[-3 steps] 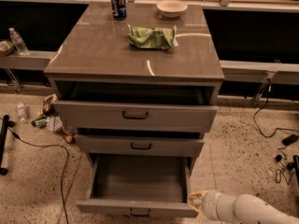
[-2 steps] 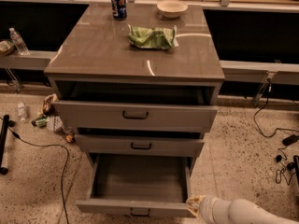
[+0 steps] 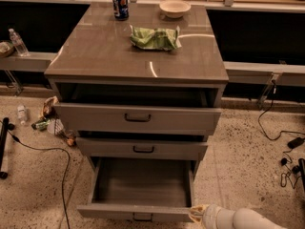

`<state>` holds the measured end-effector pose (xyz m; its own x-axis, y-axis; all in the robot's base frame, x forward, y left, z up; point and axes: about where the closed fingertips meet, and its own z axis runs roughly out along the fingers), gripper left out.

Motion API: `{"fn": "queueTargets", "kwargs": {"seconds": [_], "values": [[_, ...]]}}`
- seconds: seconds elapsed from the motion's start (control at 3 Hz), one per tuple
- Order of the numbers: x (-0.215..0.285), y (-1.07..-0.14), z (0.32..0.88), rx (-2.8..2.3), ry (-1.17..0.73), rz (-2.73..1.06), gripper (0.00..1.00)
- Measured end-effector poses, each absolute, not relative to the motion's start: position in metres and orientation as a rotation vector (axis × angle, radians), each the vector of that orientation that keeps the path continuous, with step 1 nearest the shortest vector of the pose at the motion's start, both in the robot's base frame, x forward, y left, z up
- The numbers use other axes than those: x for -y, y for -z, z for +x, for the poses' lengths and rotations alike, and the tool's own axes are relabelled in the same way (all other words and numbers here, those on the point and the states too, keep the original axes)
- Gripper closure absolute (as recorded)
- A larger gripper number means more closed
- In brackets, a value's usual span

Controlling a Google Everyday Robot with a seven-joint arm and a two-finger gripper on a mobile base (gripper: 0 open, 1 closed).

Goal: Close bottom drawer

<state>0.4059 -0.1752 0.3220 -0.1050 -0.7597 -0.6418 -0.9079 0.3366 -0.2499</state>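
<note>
The bottom drawer [image 3: 141, 189], a shallow grey box with a low, narrow front panel and a small dark rectangular pull handle [image 3: 143, 217], stands pulled far out of the grey-taupe cabinet [image 3: 63, 86] at 6 o'clock in the view. Its matte interior is open to sight. Above it, the middle drawer [image 3: 143, 149] and the tall-fronted top drawer [image 3: 138, 119] each jut out a little and carry the same dark pull.

The gripper [image 3: 198, 214], a pale yellowish tip, sits at about 5 o'clock against the right front corner of the bottom drawer. It seems to touch the panel's end, though the contact is hard to make out, and it is closed. Behind it the arm's smooth white cylindrical segments [image 3: 243, 220] run low and nearly level toward 4 o'clock, out of the view.

On the cabinet's glossy counter [image 3: 95, 56] stand a blue soda can [image 3: 120, 4] at 11 o'clock, a round cream bowl [image 3: 175, 7] at 1 o'clock, and a crumpled green bag [image 3: 156, 37] near the middle. The speckled terrazzo floor [image 3: 243, 161] holds a thin black cable [image 3: 62, 175] at 8 o'clock.
</note>
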Motion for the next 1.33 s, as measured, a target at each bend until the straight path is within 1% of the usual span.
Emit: {"fn": "queueTargets", "kwargs": {"seconds": [1.0, 1.33], "values": [[0.144, -0.177, 0.393, -1.942, -0.501, -1.355, 1.00], [0.135, -0.157, 0.393, -1.916, -0.512, -1.338, 1.00]]}}
